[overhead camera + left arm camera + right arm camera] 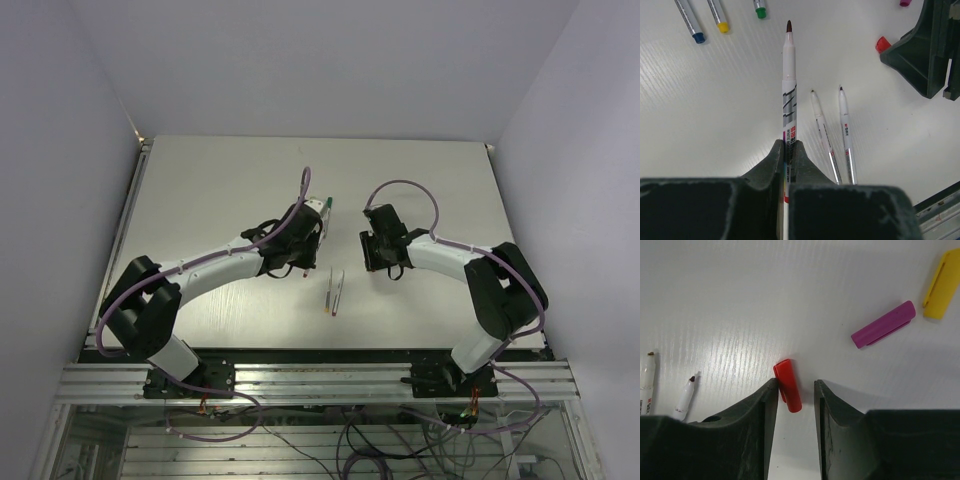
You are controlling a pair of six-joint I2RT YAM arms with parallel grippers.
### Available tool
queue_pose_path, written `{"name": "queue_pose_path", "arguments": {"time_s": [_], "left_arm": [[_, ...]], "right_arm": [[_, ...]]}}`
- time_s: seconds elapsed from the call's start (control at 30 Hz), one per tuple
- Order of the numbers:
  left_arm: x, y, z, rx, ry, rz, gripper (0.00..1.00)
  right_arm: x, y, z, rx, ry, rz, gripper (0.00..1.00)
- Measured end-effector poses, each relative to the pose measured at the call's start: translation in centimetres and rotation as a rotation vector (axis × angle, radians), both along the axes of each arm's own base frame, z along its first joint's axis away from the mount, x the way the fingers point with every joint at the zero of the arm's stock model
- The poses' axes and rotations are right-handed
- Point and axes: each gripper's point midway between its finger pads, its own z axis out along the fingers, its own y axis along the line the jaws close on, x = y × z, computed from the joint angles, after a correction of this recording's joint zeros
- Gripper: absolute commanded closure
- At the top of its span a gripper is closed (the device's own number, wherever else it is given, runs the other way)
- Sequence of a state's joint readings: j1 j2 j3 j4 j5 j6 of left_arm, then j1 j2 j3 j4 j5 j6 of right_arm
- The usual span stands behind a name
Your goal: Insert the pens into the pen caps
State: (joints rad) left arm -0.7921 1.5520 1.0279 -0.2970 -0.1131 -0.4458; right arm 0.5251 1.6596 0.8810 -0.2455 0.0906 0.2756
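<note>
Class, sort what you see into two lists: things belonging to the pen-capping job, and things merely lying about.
Job: held pen in left gripper; two loose pens; blue-ended pen; yellow-ended pen; green-ended pen; red cap inside open right gripper; purple cap; yellow cap.
Just there: table; arm cables.

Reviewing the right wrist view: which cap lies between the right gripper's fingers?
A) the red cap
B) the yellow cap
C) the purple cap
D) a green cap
A: the red cap lies on the table in the gap between the open fingers of the right gripper, while the purple cap and the yellow cap lie apart at the upper right.
</note>
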Motion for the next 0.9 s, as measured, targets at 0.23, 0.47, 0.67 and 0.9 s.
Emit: {"name": "queue_pose_path", "arguments": {"time_s": [0.23,0.47,0.67,0.9], "left_arm": [[-0.1,0.2,-0.3,0.000,0.011,0.002,0.93],[-0.2,0.5,-0.8,0.005,0.017,0.006,0.93],[-0.2,0.6,-0.8,0.006,0.017,0.006,0.93],[0.5,-0.2,0.2,-0.030,-0.028,-0.013,0.93]], "right_arm": [[0.4,0.2,-0.1,0.002,-0.009,0.005,0.87],[1.1,1.1,-0.1,0.024,-0.007,0.013,1.00],[1.3,1.4,0.1,0.030,-0.003,0.007,1.00],[4.0,2.3,3.5,0.054,-0.094,-0.028,1.00]]}}
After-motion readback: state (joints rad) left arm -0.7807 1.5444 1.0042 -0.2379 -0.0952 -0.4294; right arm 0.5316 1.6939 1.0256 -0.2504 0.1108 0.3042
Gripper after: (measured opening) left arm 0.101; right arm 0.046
